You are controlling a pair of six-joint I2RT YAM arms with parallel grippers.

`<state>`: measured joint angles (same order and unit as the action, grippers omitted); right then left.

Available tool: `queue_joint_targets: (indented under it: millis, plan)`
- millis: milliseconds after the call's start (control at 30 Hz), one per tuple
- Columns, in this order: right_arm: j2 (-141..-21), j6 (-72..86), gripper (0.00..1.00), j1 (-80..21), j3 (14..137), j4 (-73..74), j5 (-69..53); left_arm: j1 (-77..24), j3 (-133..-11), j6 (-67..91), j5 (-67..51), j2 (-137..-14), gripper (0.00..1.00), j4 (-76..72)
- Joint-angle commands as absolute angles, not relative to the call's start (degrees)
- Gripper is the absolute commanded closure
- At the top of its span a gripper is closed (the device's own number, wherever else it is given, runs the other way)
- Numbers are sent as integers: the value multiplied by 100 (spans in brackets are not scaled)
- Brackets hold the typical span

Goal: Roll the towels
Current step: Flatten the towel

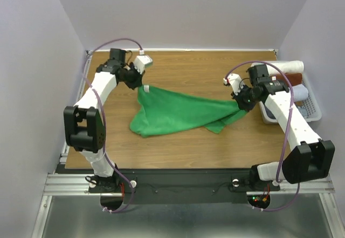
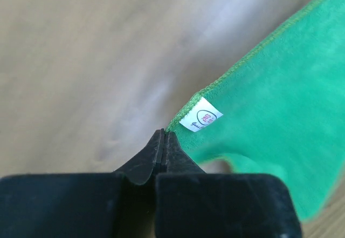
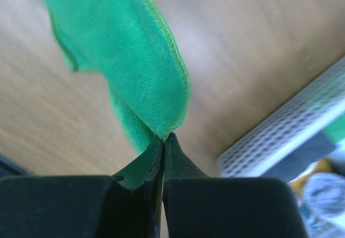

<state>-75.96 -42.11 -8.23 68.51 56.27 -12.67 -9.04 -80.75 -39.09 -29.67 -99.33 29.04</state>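
Observation:
A bright green towel point(image 1: 178, 114) hangs stretched between my two grippers above the wooden table point(image 1: 188, 151), its middle sagging onto the wood. My left gripper point(image 1: 141, 85) is shut on the far left corner. In the left wrist view the closed tips point(image 2: 163, 133) pinch the hem right beside the small white label point(image 2: 201, 115). My right gripper point(image 1: 239, 104) is shut on the right corner, and the right wrist view shows green towel point(image 3: 135, 49) rising from its closed tips point(image 3: 164, 136). A pale bluish-white towel point(image 1: 299, 92) lies in the basket at the right.
A white perforated basket point(image 1: 312, 112) stands at the table's right edge, close to my right gripper; its wall point(image 3: 280, 141) shows in the right wrist view. It holds a cream-white rolled towel point(image 1: 291, 65) and a brown rolled towel point(image 1: 295, 79). Pale walls enclose the table.

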Motion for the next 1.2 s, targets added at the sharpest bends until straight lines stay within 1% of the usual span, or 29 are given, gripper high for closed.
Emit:
queue_joint_targets:
  millis: [0, 133, 267, 333, 367, 500, 567, 700, 800, 967, 1067, 1100, 1167]
  plan:
    - [-7786, -4061, 99, -791, 7775, 5335, -1196, -712, -8796, -3692, -3296, -9142, 100, 3216]
    - [-7788, -3990, 99, -791, 8409, 5335, -985, -554, -8904, -3384, -3357, -8518, 100, 3095]
    - [-7498, -4051, 99, -791, 8604, 5335, -739, -326, -8623, -3024, -3261, -7683, 100, 2910]
    - [-7034, -4148, 99, -791, 8552, 5353, -590, -168, -8352, -2892, -3156, -6930, 100, 2769]
    - [-7031, -4201, 99, -791, 8526, 5361, -545, -132, -8245, -2874, -3120, -6926, 100, 2769]
    - [-6172, -4534, 99, -791, 8359, 5449, -457, -97, -7605, -2760, -2892, -5708, 100, 2646]
    - [-5942, -4605, 99, -791, 8350, 5502, -440, -97, -7436, -2672, -2813, -5163, 100, 2654]
    - [-5704, -4754, 99, -791, 8778, 5852, -562, -97, -7111, -2470, -2602, -4502, 100, 2759]
    - [-5739, -4913, 100, -800, 8886, 6082, -650, -105, -6988, -2364, -2479, -4263, 100, 2812]
    - [-6258, -5177, 99, -791, 8447, 5872, -764, -105, -6707, -2329, -2329, -4543, 100, 2786]
    - [-6950, -5072, 100, -791, 8367, 5450, -922, -105, -6399, -2364, -2171, -4912, 100, 2487]
    - [-7413, -5045, 99, -791, 8393, 5362, -992, -105, -6285, -2373, -2153, -5165, 100, 2357]
    - [-7916, -5001, 99, -791, 8490, 5081, -1195, -97, -6162, -2408, -2048, -5439, 100, 2006]
